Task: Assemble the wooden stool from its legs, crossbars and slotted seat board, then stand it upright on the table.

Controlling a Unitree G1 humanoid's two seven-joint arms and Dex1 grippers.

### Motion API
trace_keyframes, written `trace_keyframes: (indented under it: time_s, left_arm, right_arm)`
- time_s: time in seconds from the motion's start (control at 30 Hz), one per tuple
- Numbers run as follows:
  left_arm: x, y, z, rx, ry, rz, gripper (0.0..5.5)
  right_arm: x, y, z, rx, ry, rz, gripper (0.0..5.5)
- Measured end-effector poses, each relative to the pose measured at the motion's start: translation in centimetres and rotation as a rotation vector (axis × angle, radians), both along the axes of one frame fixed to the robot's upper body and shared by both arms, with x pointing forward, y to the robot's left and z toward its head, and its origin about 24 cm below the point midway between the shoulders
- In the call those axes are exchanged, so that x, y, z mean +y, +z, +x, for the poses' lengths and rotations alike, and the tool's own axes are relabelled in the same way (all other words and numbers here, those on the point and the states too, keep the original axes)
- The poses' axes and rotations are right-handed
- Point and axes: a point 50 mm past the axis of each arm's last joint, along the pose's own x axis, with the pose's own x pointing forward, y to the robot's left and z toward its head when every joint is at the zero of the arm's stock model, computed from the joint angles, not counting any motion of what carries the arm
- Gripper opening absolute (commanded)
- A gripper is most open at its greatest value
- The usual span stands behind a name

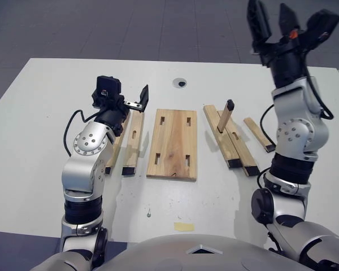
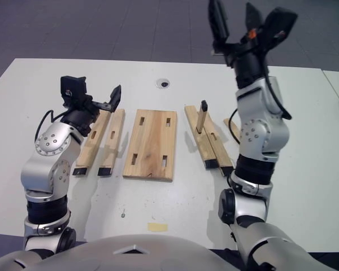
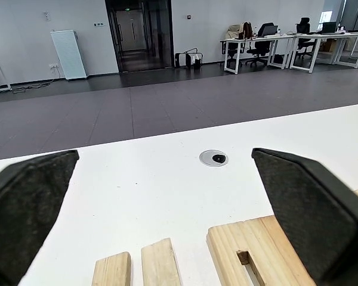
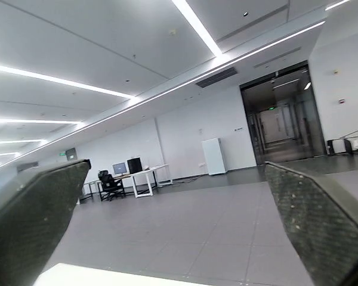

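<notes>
The slotted seat board [image 1: 171, 144] lies flat at the table's middle. Two slotted legs [image 1: 130, 141] lie side by side to its left. My left gripper [image 1: 126, 96] hovers open over their far ends, holding nothing; the left wrist view has both fingers [image 3: 30, 208] apart above the leg ends [image 3: 137, 268]. Right of the board lie two more legs [image 1: 231, 144], with a short crossbar [image 1: 226, 116] standing tilted in a slot of one. Another crossbar [image 1: 259, 134] lies further right. My right gripper [image 1: 291, 22] is raised high above the table's far right, open and empty, its fingers [image 4: 30, 226] wide apart.
A round cable grommet [image 1: 181, 83] sits in the white table [image 1: 56, 84] behind the board. A strip of yellow tape [image 1: 184, 226] and a small screw [image 1: 149, 213] lie near the front edge. Bare tabletop stretches to the far left and along the front.
</notes>
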Motion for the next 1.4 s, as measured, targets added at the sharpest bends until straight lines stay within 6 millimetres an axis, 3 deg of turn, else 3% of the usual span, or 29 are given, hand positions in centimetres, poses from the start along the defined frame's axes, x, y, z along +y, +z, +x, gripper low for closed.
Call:
trace_keyframes:
  time_s: [0.13,0.2,0.37,0.8,1.23,1.4]
  left_arm:
    - [0.1,-0.3,-0.4,0.01,0.01,-0.002,5.4]
    - [0.2,-0.5,-0.5,0.02,0.019,-0.004,5.4]
    - [0.2,-0.4,-0.7,0.016,0.02,-0.004,5.4]
    - [0.1,-0.6,-1.0,0.03,0.024,-0.002,5.4]
    - [-0.3,-0.7,-1.0,0.035,-0.002,0.003,5.4]
    - [-0.3,-0.8,-0.9,0.039,0.004,0.008,5.4]
  right_arm:
    - [-3.0,-4.3,-1.3,0.169,-0.095,-0.068,5.37]
    - [-3.6,-6.8,-2.0,0.27,-0.107,-0.084,5.37]
    - [-3.3,-10.3,-3.8,0.407,-0.056,-0.129,5.37]
    - [-0.1,-12.8,-6.1,0.58,0.168,-0.171,5.37]
    - [0.9,-16.1,-9.5,0.842,0.316,-0.334,5.37]
    - [1.2,-16.2,-9.7,0.875,0.339,-0.377,5.37]
